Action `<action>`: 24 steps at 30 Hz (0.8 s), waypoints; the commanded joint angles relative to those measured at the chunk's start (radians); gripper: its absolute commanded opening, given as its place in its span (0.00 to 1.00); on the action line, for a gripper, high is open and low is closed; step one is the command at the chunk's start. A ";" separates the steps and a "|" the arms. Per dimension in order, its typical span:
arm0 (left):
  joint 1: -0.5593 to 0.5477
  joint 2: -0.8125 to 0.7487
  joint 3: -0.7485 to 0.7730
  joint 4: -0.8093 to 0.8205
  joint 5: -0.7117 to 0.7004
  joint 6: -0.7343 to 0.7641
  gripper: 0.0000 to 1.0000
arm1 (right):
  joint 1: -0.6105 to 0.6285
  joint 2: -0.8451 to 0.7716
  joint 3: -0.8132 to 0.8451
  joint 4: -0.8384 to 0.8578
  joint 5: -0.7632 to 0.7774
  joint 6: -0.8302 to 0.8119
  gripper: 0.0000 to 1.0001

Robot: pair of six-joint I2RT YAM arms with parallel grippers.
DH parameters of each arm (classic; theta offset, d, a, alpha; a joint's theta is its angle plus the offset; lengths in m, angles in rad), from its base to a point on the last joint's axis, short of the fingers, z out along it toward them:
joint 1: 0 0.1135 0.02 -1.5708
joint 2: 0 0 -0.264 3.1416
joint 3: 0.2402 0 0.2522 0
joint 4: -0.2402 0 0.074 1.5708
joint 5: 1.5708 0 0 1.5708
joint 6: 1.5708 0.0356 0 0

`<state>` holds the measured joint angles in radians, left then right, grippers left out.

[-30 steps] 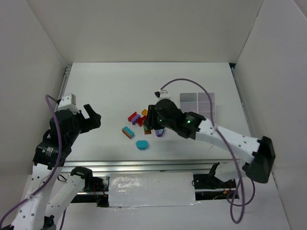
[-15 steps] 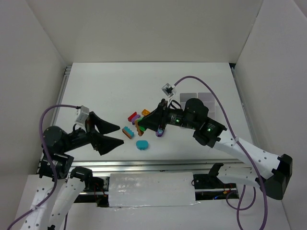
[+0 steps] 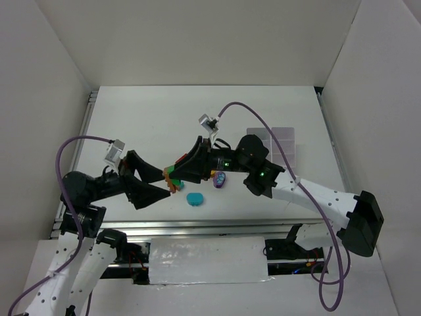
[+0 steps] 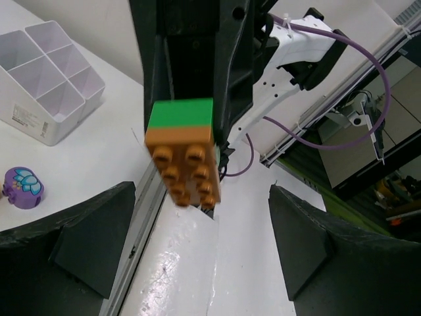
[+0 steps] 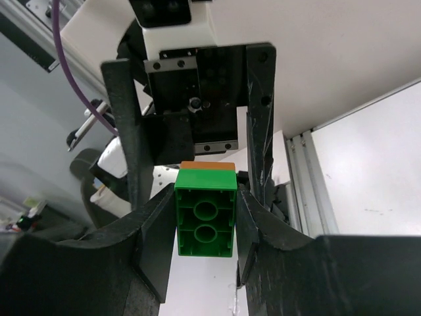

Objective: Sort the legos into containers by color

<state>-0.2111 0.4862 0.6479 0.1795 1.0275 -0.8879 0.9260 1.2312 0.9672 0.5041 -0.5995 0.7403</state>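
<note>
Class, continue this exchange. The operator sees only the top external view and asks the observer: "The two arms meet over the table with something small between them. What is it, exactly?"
Observer: In the wrist views it is two bricks stuck together, a green brick on an orange brick whose studs show.
Operator: Which arm holds it?
Observer: The right pincer is shut on the green brick's sides, and the brick's hollow underside faces that wrist camera.
Operator: And the other arm?
Observer: The left pincer stands wide open, with a finger on each side of the orange brick and a clear gap to both.
</note>
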 commanded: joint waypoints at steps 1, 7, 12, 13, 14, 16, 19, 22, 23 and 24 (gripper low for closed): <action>-0.002 -0.018 0.016 0.138 0.032 -0.063 0.95 | 0.046 0.028 0.079 0.076 -0.007 -0.041 0.00; -0.004 -0.021 0.012 0.143 0.060 -0.069 0.76 | 0.063 0.063 0.099 0.088 0.023 -0.041 0.00; -0.004 -0.037 0.007 0.117 0.068 -0.048 0.57 | 0.063 0.070 0.111 0.077 0.030 -0.044 0.00; -0.004 -0.041 0.007 0.115 0.069 -0.045 0.53 | 0.063 0.070 0.117 0.071 0.029 -0.048 0.00; -0.004 -0.044 0.009 0.115 0.075 -0.045 0.48 | 0.063 0.074 0.120 0.067 0.027 -0.048 0.00; -0.004 -0.046 0.013 0.115 0.077 -0.042 0.28 | 0.063 0.074 0.120 0.068 0.023 -0.047 0.00; -0.004 -0.040 0.022 0.104 0.077 -0.034 0.00 | 0.063 0.079 0.128 0.071 0.000 -0.048 0.00; -0.004 -0.034 0.035 0.074 0.062 -0.008 0.00 | 0.048 0.071 0.130 0.047 -0.064 -0.097 0.00; -0.004 -0.034 0.036 0.063 0.054 0.000 0.00 | 0.039 0.057 0.123 0.039 -0.097 -0.122 0.00; -0.004 -0.031 0.038 0.051 0.046 0.007 0.00 | 0.031 0.047 0.119 0.024 -0.138 -0.143 0.00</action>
<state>-0.2104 0.4587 0.6479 0.2279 1.0451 -0.9253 0.9825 1.3010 1.0420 0.5240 -0.6594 0.6662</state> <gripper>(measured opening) 0.479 0.439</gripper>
